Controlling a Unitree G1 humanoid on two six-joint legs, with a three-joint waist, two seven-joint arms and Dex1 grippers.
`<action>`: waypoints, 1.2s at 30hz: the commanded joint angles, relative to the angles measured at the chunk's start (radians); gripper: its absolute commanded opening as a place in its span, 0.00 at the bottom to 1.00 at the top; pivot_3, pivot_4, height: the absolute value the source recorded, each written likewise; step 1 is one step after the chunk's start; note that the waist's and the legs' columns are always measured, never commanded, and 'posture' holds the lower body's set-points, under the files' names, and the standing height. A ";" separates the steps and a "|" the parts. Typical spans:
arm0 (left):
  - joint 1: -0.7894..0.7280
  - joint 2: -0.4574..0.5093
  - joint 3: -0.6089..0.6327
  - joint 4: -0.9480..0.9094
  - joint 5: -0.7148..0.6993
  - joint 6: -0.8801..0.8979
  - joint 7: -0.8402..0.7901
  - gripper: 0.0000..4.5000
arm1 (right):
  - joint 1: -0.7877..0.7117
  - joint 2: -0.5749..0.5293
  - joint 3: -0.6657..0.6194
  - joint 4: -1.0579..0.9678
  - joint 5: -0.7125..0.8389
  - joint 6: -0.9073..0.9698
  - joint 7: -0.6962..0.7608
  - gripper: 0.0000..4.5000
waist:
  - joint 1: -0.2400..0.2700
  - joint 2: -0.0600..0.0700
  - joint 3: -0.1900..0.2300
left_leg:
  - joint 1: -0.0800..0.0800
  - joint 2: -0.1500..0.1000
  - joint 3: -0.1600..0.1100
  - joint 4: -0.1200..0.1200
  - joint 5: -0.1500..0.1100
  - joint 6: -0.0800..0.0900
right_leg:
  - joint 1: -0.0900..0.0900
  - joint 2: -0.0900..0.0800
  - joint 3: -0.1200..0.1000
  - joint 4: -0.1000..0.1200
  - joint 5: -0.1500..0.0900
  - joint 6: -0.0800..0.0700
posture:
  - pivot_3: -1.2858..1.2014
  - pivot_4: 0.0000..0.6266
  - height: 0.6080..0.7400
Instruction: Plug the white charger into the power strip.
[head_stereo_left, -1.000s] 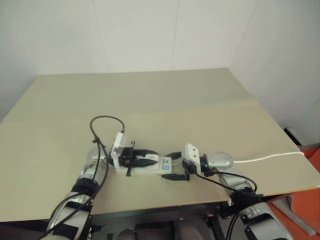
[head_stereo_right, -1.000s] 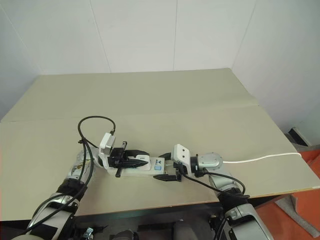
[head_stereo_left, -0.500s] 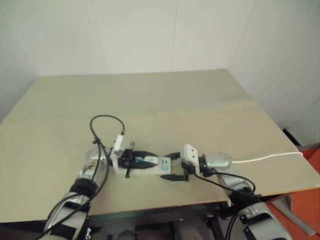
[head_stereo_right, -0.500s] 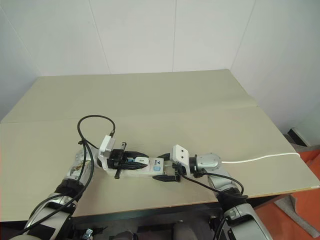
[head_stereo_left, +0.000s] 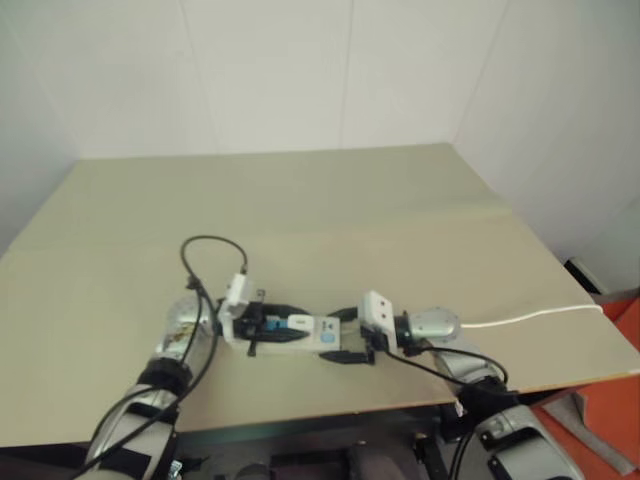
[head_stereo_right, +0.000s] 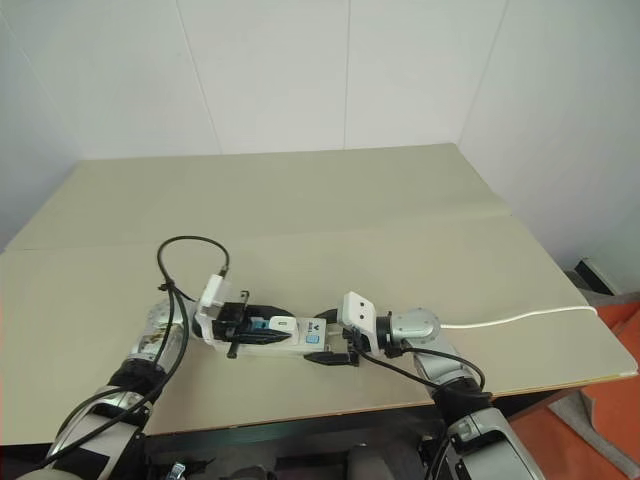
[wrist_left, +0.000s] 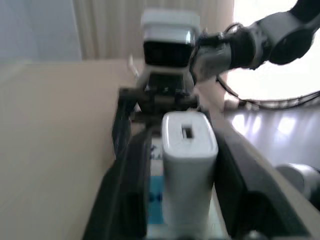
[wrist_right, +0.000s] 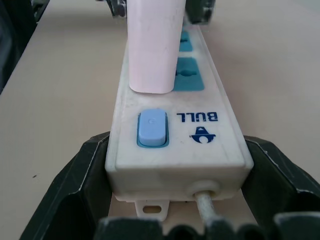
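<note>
The power strip (head_stereo_right: 300, 342) lies on the table near its front edge, and the white charger (wrist_right: 152, 45) stands upright in the blue socket next to the strip's blue switch (wrist_right: 151, 127). My left gripper (head_stereo_right: 285, 324) reaches in level from the left and is open. Its fingers (wrist_left: 127, 190) flank the charger (wrist_left: 189, 150), with a thin gap on each side. My right gripper (head_stereo_right: 318, 337) comes in from the right and is shut on the strip's switch end. Its fingers (wrist_right: 85, 170) press both long sides of the strip.
The strip's thin white cord (head_stereo_right: 520, 318) runs right across the tan table (head_stereo_right: 350, 210) and off its right edge. A black cable loop (head_stereo_right: 190, 245) arches over my left wrist. White walls close in behind and to the right, and the table's front edge is just below the grippers.
My left gripper's fingers have parted off the charger, which stays standing in the socket, more of its white body showing. The right gripper keeps its hold on the strip.
</note>
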 joint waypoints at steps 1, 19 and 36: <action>0.027 -0.008 0.015 0.030 0.021 0.002 -0.002 0.75 | 0.017 -0.004 0.040 0.007 -0.035 -0.007 0.024 0.77 | 0.001 0.001 0.000 | 0.000 0.000 0.000 0.000 0.000 0.000 | 0.000 0.000 0.000 0.000 0.000 0.000 | 0.52 0.24 1.00; 0.016 0.114 0.193 -0.333 -0.188 0.363 0.061 0.99 | 0.004 -0.001 0.021 0.009 -0.014 0.031 0.017 0.77 | 0.001 -0.003 0.004 | -0.002 0.002 0.000 0.000 0.000 0.000 | -0.003 0.000 -0.001 -0.001 0.000 0.000 | 0.52 0.24 1.00; 0.254 0.310 0.454 -0.597 -0.214 0.521 0.201 1.00 | 0.115 -0.338 -0.219 -0.454 0.177 0.155 0.084 0.99 | 0.029 -0.003 0.020 | -0.026 0.003 0.000 0.002 0.000 -0.001 | -0.026 0.000 -0.004 -0.001 0.001 0.000 | 0.52 0.24 1.00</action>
